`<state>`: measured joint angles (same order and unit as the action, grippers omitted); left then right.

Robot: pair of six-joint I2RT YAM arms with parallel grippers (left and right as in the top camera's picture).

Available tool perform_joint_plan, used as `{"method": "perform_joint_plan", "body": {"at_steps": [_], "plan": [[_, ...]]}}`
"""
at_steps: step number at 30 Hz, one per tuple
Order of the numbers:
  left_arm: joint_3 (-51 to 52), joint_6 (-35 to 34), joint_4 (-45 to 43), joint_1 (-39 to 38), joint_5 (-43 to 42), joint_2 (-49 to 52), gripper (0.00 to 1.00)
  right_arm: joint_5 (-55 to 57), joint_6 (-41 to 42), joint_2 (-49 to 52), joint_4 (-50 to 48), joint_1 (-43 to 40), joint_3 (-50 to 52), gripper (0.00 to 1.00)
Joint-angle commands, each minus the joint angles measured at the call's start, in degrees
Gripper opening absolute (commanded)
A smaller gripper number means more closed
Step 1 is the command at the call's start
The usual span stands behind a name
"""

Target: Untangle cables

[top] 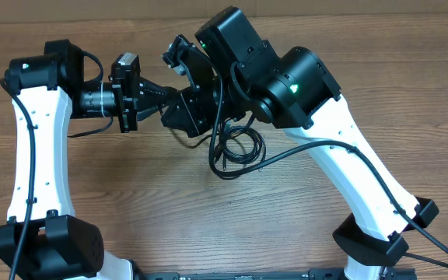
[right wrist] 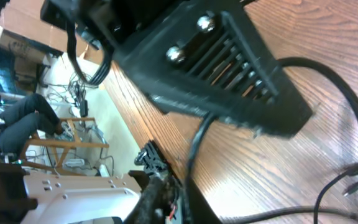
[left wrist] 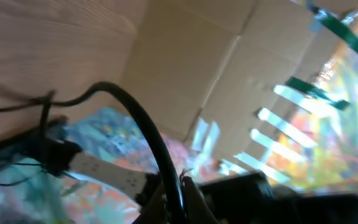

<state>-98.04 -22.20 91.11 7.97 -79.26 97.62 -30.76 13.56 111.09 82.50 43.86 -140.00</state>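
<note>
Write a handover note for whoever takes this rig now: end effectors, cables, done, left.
Left end effector: shut on one of the cables; view blurred.
Right end effector: shut on a strand that runs up toward the left one.
The slack lies in overlapping loops on the table beneath the wrists.
Done: strands gripped; nothing separated yet.
Left: pull the cords apart, lay each out singly.

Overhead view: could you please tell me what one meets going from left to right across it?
Left arm's white link → left wrist camera → cables → right arm's white link.
</note>
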Motion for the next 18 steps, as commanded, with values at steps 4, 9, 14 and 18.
{"method": "perform_joint_plan", "body": {"at_steps": [4,9,14,18], "plan": [[-1.11,-6.36,-1.6,0.37,12.15,-0.13,0.04,4.44,0.11,-0.26,5.64,-1.53,0.17,0.53],[-1.11,-8.48,-1.6,0.52,12.13,-0.13,0.04,12.13,-1.79,-0.26,12.2,-3.02,0.17,1.0],[-1.11,-16.59,-3.39,0.52,13.51,-0.13,0.05,10.69,-7.93,0.04,12.59,-1.11,0.17,1.0],[-1.11,-19.28,-3.34,0.52,10.36,-0.13,0.04,13.7,-7.89,1.57,10.29,1.62,0.17,1.0]]}}
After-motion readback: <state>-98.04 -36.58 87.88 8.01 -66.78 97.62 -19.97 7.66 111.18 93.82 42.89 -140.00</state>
